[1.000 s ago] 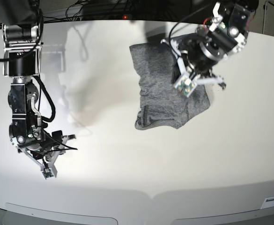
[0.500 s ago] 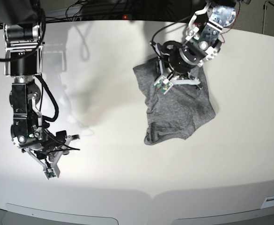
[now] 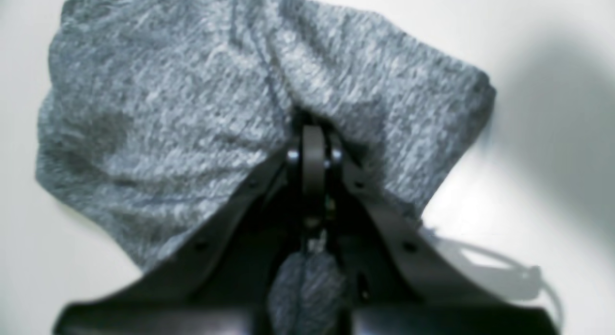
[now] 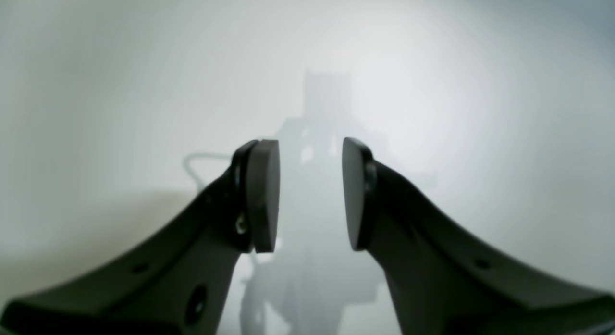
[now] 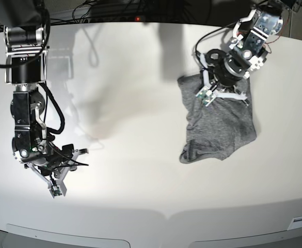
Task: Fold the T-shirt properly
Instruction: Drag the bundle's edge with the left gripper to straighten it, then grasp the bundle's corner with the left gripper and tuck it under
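Left wrist view alone shows left gripper (image 3: 313, 147) fingers pinching T-shirt (image 3: 168, 109) fabric; right gripper (image 4: 311, 195) fingers parted, empty, over counter (image 5: 140, 196).

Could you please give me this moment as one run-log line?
left hand: shut on T-shirt, cloth bunched on table | right hand: open, empty, apart from shirt | fold: not finished
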Controlling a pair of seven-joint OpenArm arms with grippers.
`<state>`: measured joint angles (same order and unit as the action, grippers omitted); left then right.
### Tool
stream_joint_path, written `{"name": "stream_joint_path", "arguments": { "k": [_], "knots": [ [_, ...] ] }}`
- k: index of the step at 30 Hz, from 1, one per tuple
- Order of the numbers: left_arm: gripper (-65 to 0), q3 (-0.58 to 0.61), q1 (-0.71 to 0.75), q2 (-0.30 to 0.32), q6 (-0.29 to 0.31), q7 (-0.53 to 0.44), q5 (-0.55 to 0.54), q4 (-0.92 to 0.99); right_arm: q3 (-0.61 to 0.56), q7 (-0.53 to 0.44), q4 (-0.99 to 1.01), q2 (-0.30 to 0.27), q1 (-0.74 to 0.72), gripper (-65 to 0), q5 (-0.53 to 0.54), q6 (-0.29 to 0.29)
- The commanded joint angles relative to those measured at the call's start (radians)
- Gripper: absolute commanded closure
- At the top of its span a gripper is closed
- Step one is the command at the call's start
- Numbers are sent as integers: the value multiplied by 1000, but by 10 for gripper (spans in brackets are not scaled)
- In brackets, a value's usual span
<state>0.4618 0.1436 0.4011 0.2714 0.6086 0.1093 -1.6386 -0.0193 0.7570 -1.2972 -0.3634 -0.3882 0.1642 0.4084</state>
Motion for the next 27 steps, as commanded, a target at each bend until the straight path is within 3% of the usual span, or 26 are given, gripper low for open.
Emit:
{"name": "stream_joint_path", "arguments": {
  "k": [1, 6, 10, 13, 16, 20, 27],
  "knots": [
    [0, -2, 19, 27, 13, 161, 22, 16, 7, -25, -19, -13, -30, -221, 8, 3],
    [-23, -2, 16, 32, -10, 161, 23, -78, 7, -24, -19, -13, -30, -221, 32, 3],
    [-255, -2, -6, 31, -13, 159, 34, -153, 7, -24, -19, -13, -30, -221, 31, 3],
    [-360, -2, -34, 31, -105, 121, 33, -182, 7, -24, -19, -13, -30, -221, 31, 3],
    [-374, -2, -69, 31, -243, 93, 32, -195, 7, -23, -19, -13, -30, -221, 31, 3],
    [-374, -2, -130, 31, -364, 82, 1, -195, 7, -23, -19, -13, -29, -221, 31, 3],
    [-373, -3, -168, -14, -468, -86, -93, -190, 7, -15, -19, -13, -30, -221, 31, 3]
  ]
}}
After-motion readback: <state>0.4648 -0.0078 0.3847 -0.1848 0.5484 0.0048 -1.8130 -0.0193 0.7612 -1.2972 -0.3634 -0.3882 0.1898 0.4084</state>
